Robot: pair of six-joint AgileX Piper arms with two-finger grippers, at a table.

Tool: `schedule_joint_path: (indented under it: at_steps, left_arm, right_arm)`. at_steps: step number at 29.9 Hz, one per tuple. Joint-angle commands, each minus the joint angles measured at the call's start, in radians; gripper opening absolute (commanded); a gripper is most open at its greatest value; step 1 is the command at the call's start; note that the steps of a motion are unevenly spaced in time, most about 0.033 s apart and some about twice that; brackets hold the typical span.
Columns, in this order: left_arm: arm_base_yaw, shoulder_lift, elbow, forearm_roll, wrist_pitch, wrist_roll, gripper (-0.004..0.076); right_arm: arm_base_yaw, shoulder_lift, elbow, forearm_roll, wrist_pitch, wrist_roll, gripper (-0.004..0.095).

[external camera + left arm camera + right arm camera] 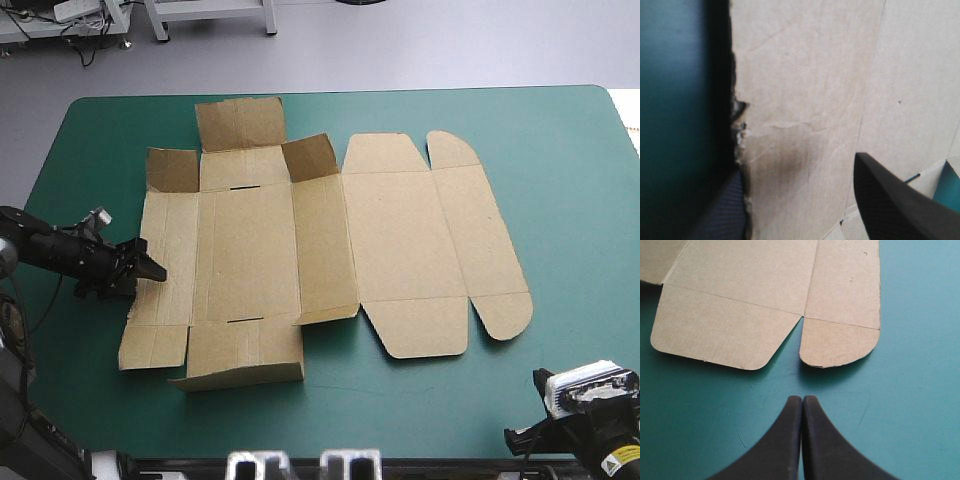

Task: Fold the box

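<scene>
The left arm [55, 248] is black. The left gripper [158, 271] and right gripper [802, 401] have black, fin-shaped fingers [785, 440]. The right arm [585, 440] bears a yellow label [622, 458].

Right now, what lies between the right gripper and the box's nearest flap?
Nothing but bare teal-green cover. The right wrist view shows the shut right gripper stopping short of the box, with its rounded corner flap just ahead.

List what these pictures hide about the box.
1. Left wrist view: whether the open left gripper touches the box; its edge is blurred.
2. Right wrist view: most of the box, cut off at the picture's edge.
3. High view: what lies behind the raised flaps.
</scene>
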Motion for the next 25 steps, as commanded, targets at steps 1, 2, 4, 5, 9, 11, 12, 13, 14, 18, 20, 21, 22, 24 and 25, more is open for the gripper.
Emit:
schedule_joint_path:
  at_steps: [1,2,4,5,9,11,12,13,14,18,20,21,22,24,25]
  left_arm:
    - [-0.033,0.030,0.091,-0.060,0.056,0.062,0.0450]
    - [-0.033,0.030,0.108,-0.062,0.056,0.070,0.0450]
    - [-0.033,0.030,0.134,-0.081,0.056,0.093,0.0450]
    - [-0.033,0.030,0.144,-0.101,0.056,0.111,0.0450]
    - [-0.033,0.030,0.156,-0.145,0.056,0.139,0.0419]
    - [-0.033,0.030,0.156,-0.137,0.056,0.139,0.0370]
    - [-0.033,0.030,0.156,-0.135,0.056,0.139,0.0336]
    - [-0.033,0.029,0.156,-0.131,0.056,0.132,0.0304]
    - [-0.033,0.029,0.156,-0.125,0.056,0.115,0.0254]
    - [-0.033,0.029,0.154,-0.060,0.056,0.073,-0.0005]
    - [-0.033,0.027,0.148,-0.027,0.056,0.070,-0.0010]
    - [-0.033,0.018,0.147,-0.025,0.056,0.070,-0.0010]
    - [-0.033,0.008,0.143,-0.025,0.056,0.072,-0.0010]
    - [-0.033,-0.014,0.121,-0.016,0.056,0.090,-0.0010]
    - [-0.033,-0.032,0.104,-0.008,0.056,0.104,-0.0010]
  right_arm:
    - [-0.001,0.016,-0.022,0.006,-0.063,-0.003,-0.0009]
    - [-0.001,0.016,-0.022,0.006,-0.063,-0.003,-0.0009]
    - [-0.001,0.016,-0.022,0.006,-0.063,-0.003,-0.0010]
    - [-0.001,0.016,-0.022,0.006,-0.063,-0.003,-0.0009]
    - [-0.001,0.016,-0.022,0.006,-0.063,-0.003,-0.0010]
    - [-0.001,0.016,-0.022,0.006,-0.063,-0.003,-0.0010]
    - [-0.001,0.016,-0.022,0.006,-0.063,-0.003,-0.0010]
    - [-0.001,0.016,-0.022,0.006,-0.063,-0.003,-0.0010]
    - [-0.001,0.016,-0.022,0.006,-0.063,-0.003,-0.0010]
    - [-0.001,0.016,-0.022,0.006,-0.063,-0.003,-0.0010]
    - [-0.001,0.016,-0.022,0.006,-0.063,-0.003,-0.0010]
    - [-0.001,0.016,-0.022,0.006,-0.063,-0.003,-0.0010]
    - [-0.001,0.016,-0.022,0.006,-0.063,-0.003,-0.0010]
    - [-0.001,0.016,-0.022,0.006,-0.063,-0.003,-0.0010]
    - [-0.001,0.016,-0.022,0.006,-0.063,-0.003,-0.0010]
